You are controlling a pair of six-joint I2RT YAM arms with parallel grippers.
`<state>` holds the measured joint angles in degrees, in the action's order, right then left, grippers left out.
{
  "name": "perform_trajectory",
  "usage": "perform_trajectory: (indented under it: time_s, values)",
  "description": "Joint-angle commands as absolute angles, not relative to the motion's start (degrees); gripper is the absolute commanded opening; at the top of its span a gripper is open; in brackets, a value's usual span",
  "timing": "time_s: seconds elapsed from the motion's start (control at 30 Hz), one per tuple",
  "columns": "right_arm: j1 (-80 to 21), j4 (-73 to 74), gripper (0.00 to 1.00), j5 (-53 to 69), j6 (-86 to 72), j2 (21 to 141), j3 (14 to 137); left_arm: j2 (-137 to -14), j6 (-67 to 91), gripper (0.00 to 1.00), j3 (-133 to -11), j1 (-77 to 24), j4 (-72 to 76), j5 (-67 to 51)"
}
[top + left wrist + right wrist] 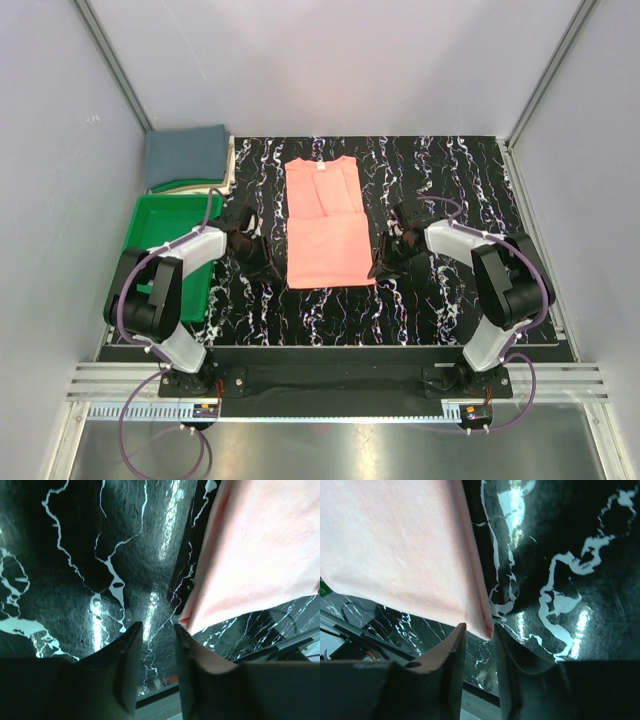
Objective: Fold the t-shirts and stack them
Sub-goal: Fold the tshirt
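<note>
Your salmon-pink t-shirt (325,222) lies flat in the middle of the black, white-veined worktop (455,180), collar towards the far wall. Its lower half looks doubled over into a neat rectangle. At the collar you can make out a small pale neck label (321,167), but it is too small to read any writing or brand.

Your slate blue-grey t-shirt (187,153) sits folded at the far left corner on top of a cream-coloured layer (228,163), just behind the green tray (150,207).

Your left hand (157,626) hangs low over the worktop beside the near left corner of the pink shirt. Its jaws stand a narrow way apart with nothing between them, and the cloth's corner lies just beside the right-side finger (186,645).

Your right hand (479,627) mirrors it at the near right corner. Its jaws are also narrowly parted, and the folded corner of the pink shirt comes right up to the fingertips without being clamped. Seen from above, both hands flank the shirt's near edge, left (266,262) and right (383,264).
</note>
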<state>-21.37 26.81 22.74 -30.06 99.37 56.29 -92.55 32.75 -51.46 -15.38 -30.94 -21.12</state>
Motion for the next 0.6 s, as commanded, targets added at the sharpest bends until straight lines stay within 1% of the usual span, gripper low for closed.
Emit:
perform_trajectory:
  time_s: [0.0, 0.03, 0.13, 0.27, 0.37, 0.57]
  values:
    - [-21.4, 26.6, 0.37, 20.0, -34.3, 95.2, 54.7, -88.8, 32.6, 0.40, -51.2, -15.2, -31.1, -20.5]
    - [-21.4, 26.5, 0.41, 19.8, -36.7, 94.7, 54.1, -88.6, 32.9, 0.41, -51.2, -15.3, -31.0, -20.6]
    - [-21.4, 24.6, 0.46, 19.8, -41.5, 92.4, 51.5, -88.1, 34.9, 0.49, -49.8, -15.3, -28.4, -23.7]
    - [-21.4, 20.0, 0.49, 21.5, -45.9, 90.5, 47.7, -87.0, 39.6, 0.52, -44.8, -15.2, -20.7, -26.6]
    - [-21.4, 15.7, 0.50, 22.7, -48.2, 90.1, 45.4, -87.2, 41.5, 0.53, -42.5, -15.6, -17.6, -26.5]
    - [-21.4, 10.9, 0.50, 23.1, -50.2, 92.1, 42.7, -88.7, 44.4, 0.55, -40.1, -17.2, -11.9, -27.0]
